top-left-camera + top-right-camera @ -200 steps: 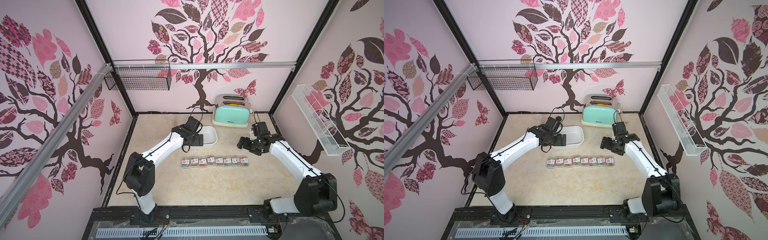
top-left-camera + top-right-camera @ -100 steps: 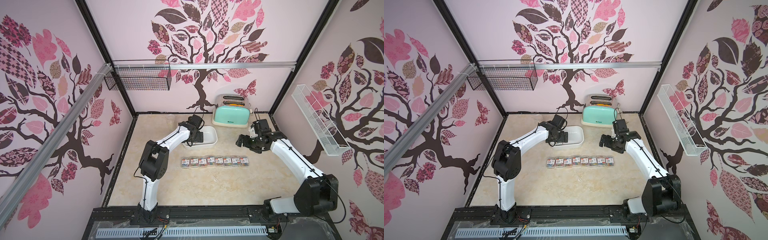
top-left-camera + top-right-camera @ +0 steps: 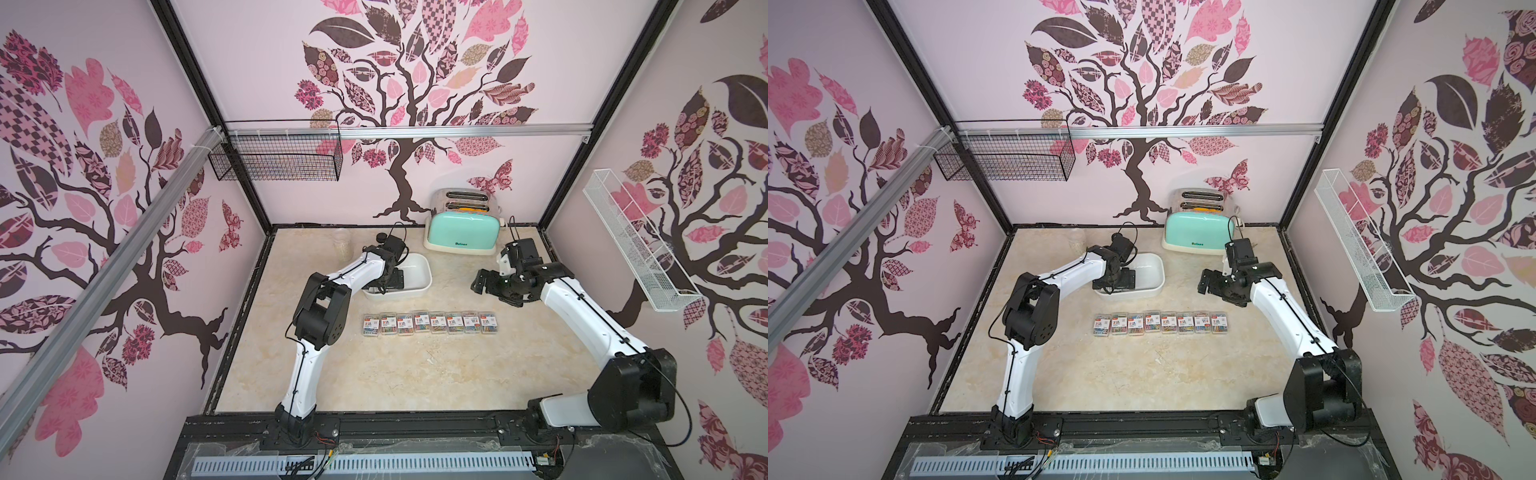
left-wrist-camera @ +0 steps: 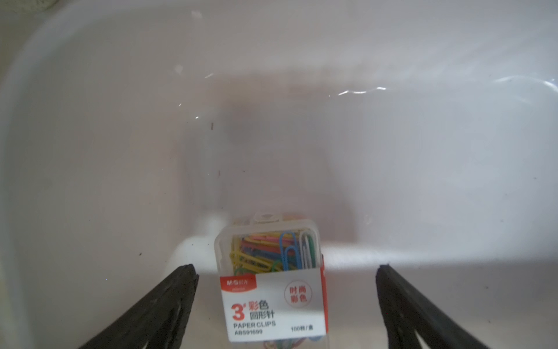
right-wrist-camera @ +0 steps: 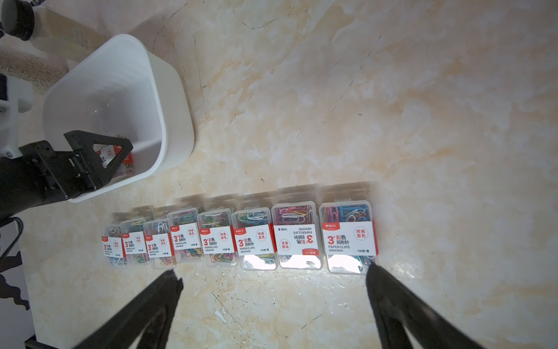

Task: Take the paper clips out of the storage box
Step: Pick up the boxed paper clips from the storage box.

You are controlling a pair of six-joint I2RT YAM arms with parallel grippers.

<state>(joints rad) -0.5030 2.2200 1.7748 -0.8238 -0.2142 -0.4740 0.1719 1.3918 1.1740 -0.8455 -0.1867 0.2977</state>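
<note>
Jaws of the left gripper point(image 4: 285, 269) are spread wide and hold nothing, lowered inside the storage box point(image 4: 90, 121). One case of paper clips point(image 4: 271, 287) lies flat on the box floor between the two fingers point(image 4: 169, 296), clear of both, with its label end toward the wrist and its clear end just past the fingertips. In both top views this gripper point(image 3: 392, 279) point(image 3: 1125, 279) hides the case.

Jaws of the right gripper point(image 5: 271, 272) are equally wide apart and empty. It hovers over the table point(image 3: 415, 374), well apart from the box point(image 3: 419, 286). A row of eight cases point(image 5: 256, 238) lies side by side on the table just beyond its fingertips. The end case sits at one fingertip point(image 5: 374, 272), and the row runs across the gap and past the other finger. A mint-green toaster point(image 3: 461, 232) stands behind this gripper point(image 3: 482, 284).
</note>
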